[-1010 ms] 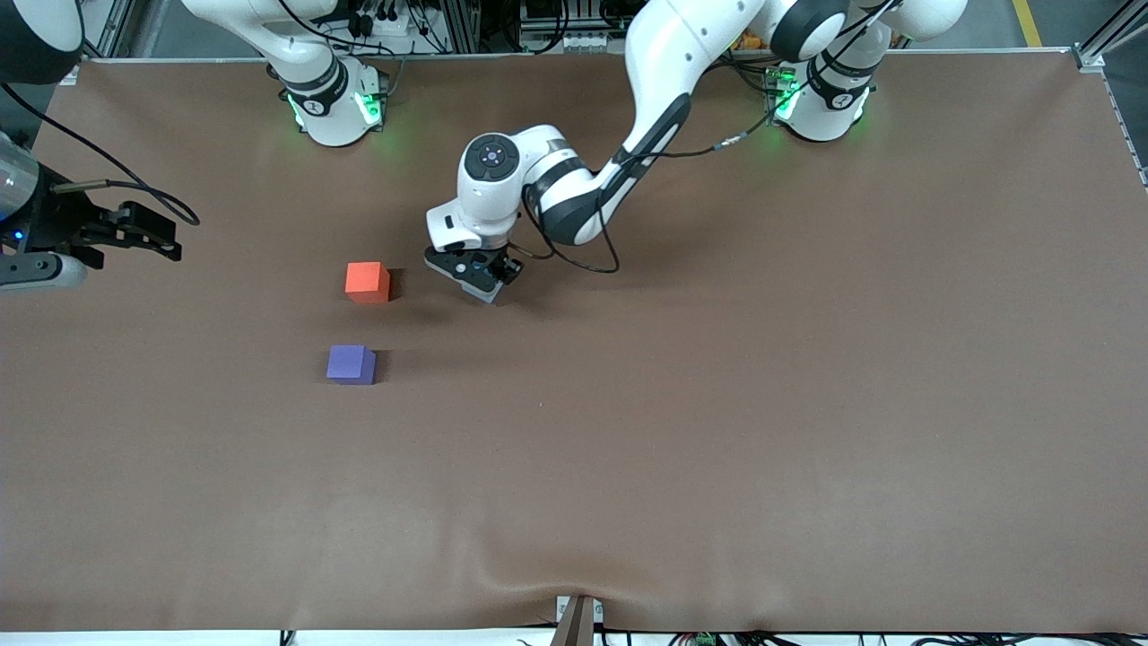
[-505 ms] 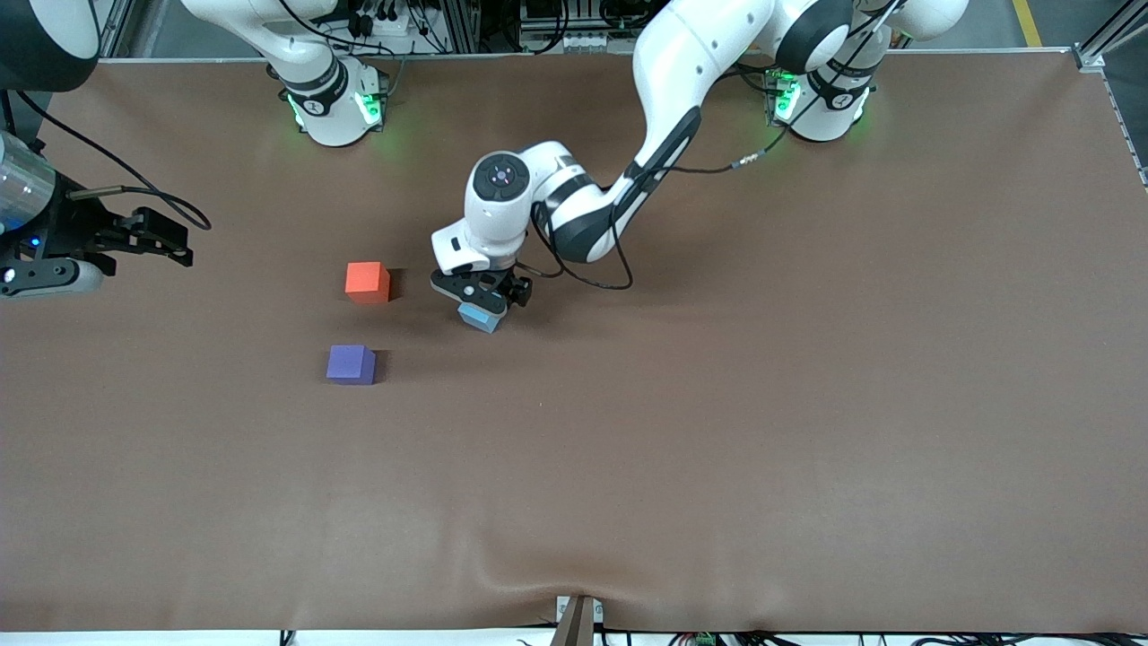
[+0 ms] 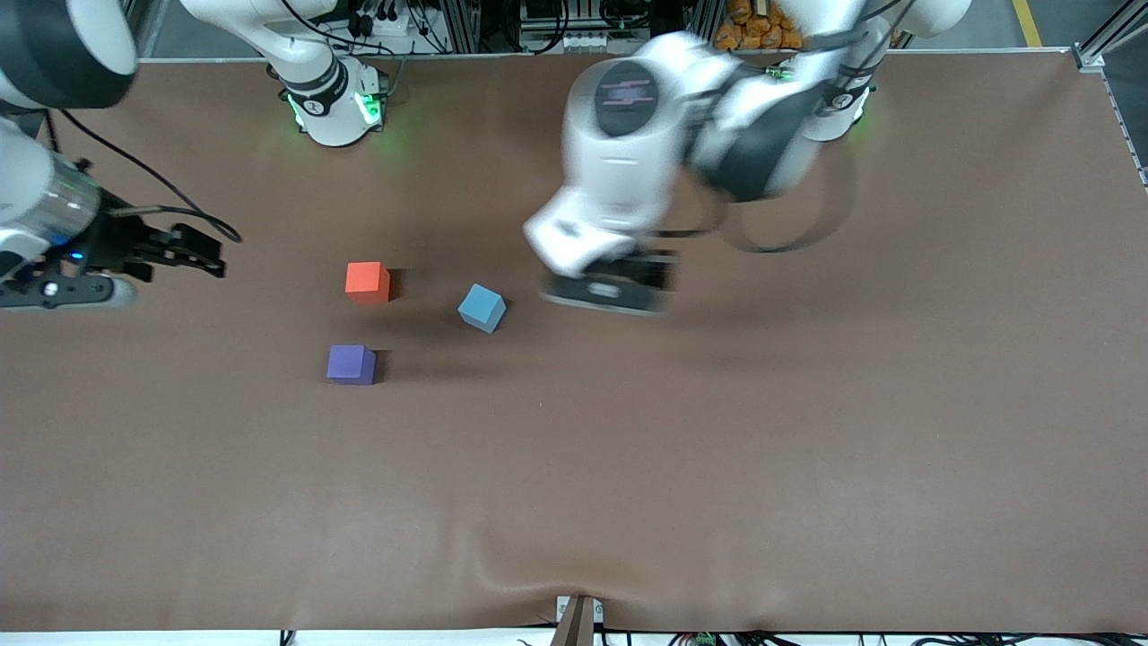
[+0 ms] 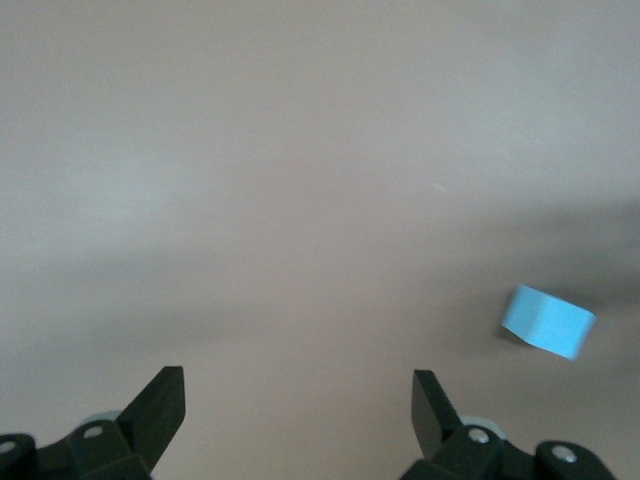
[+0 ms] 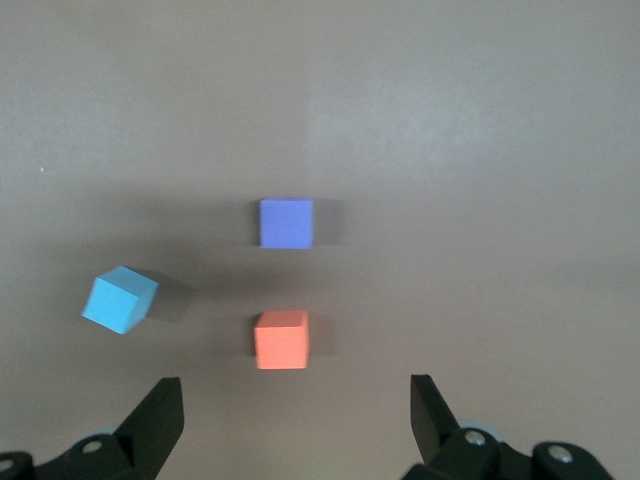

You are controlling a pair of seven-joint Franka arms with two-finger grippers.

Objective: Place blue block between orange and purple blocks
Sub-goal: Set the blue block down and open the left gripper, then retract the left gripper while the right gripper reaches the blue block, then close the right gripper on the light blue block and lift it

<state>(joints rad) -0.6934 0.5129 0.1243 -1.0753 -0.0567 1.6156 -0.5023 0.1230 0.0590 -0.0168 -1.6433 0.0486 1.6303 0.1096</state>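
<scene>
- Right gripper (image 3: 211, 256): I see it hanging over the brown table cloth (image 3: 807, 431) at the right arm's end, fingers spread, empty.
- Orange block (image 3: 367, 282) and purple block (image 3: 351, 364): matte cubes, apart; purple nearer the front camera.
- Blue block (image 3: 482, 308): matte cube, turned askew, beside the pair toward the left arm's end, not between them.
- Left gripper (image 3: 610, 289): open; since half a second ago it has released the blue block and lifted clear.

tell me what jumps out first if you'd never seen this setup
Three small cubes on the brown table: the orange block, the purple block nearer the front camera, and the blue block set off beside them toward the left arm's end, not between them. The left gripper hangs above the table by the blue block, jaws open; the right gripper waits open at its own end.
</scene>
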